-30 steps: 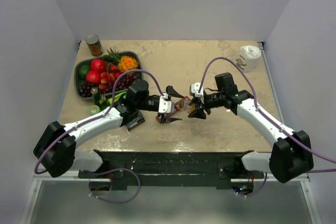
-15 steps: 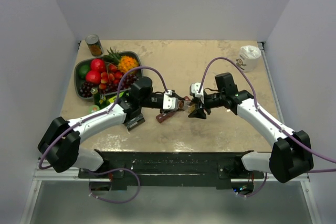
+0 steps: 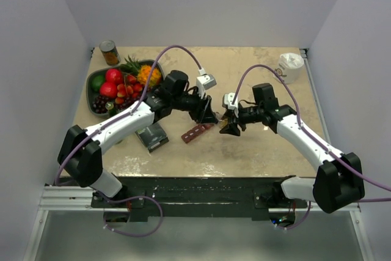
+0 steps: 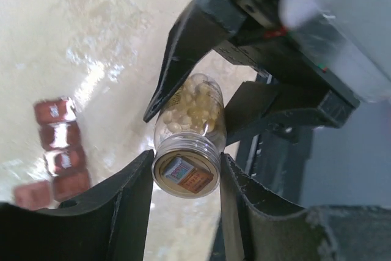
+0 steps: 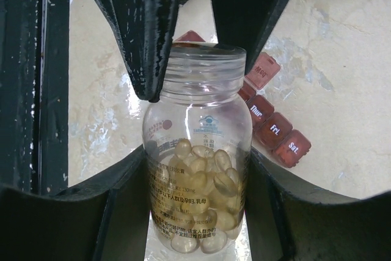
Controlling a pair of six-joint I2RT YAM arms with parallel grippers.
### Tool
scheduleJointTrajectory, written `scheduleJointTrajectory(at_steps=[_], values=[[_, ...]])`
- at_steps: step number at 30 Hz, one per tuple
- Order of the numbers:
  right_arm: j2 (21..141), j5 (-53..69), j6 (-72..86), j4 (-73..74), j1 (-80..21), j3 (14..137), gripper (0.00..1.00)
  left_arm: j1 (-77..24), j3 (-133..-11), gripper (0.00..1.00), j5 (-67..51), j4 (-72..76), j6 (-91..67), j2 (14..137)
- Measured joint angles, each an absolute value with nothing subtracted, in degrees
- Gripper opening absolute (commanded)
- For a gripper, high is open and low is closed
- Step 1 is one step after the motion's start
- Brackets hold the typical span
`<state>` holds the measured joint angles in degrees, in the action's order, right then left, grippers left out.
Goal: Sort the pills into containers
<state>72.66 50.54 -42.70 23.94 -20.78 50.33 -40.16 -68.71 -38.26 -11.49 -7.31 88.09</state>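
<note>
The right gripper (image 5: 197,157) is closed about halfway on the body of a small clear bottle (image 5: 195,120), one dark finger pressed flat against each side. The left gripper (image 4: 186,158) comes in from the opposite end and is clamped on the bottle's capped neck. In the left wrist view its two fingers touch the round end of the cap on both sides, with no gap showing. So the bottle bridges the two grippers, held at both ends.

The pills (image 5: 201,175) sit inside it as a heap of pale yellow capsules filling roughly the lower half of the bottle, against the end away from the cap.

The dark red strip of compartments (image 3: 197,132) lies flat on the table (image 3: 256,151), slanted, its lids facing up and lettered with weekdays. Seen from above, the held bottle is just right of the strip's far end and a little beyond it, with the two grippers meeting there.

Just left of the strip lies a flat dark object (image 3: 153,137), too indistinct to name. Farther left and back from the strip is a dark bowl (image 3: 90,84) heaped with fruit, with a brown-labelled tin can (image 3: 109,52) beyond it. Well to the right and back from the strip, near the table's far corner, stands a white cup (image 3: 289,66).
</note>
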Motion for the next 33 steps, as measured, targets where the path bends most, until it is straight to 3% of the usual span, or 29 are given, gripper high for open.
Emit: scheduleJointTrajectory(at_steps=[1,2,4,5,7,8,16,22,27,33], values=[[72.66,50.65,-42.39,23.97,-20.95,50.33,0.0,-40.1,-68.53,0.07,-38.22,-11.31,-10.85,88.03],[72.66,50.68,-42.06,23.99,-20.99,50.33,0.0,-39.83,-67.53,0.19,-38.11,-10.28,-15.22,87.68],[72.66,50.7,-41.71,24.45,-21.15,50.33,0.0,-39.38,-64.29,0.27,-37.91,-6.68,-22.85,86.59],[72.66,50.68,-41.52,24.93,-21.41,50.3,0.0,-39.24,-62.85,0.4,-37.69,-5.21,-26.89,86.08],[72.66,50.74,-41.28,25.5,-21.47,50.26,0.0,-39.16,-61.67,0.52,-37.39,-4.01,-31.51,85.69],[72.66,50.76,-41.12,25.61,-21.45,50.26,0.0,-39.11,-61.54,0.65,-37.3,-3.75,-33.32,85.69],[72.58,51.53,-41.82,24.73,-21.19,50.15,0.0,-38.15,-61.54,0.97,-40.23,-0.93,-40.1,84.07],[72.58,51.55,-42.02,24.43,-20.93,50.13,0.0,-35.46,-61.54,0.99,-41.91,-2.35,-36.71,80.31],[72.58,51.55,-42.02,24.43,-20.84,50.13,0.0,-34.11,-60.99,0.99,-38.44,-7.53,-23.83,74.89],[72.58,51.57,-42.04,24.45,-20.82,50.13,0.0,-34.15,-47.77,0.99,-35.44,3.6,-10.74,62.67]])
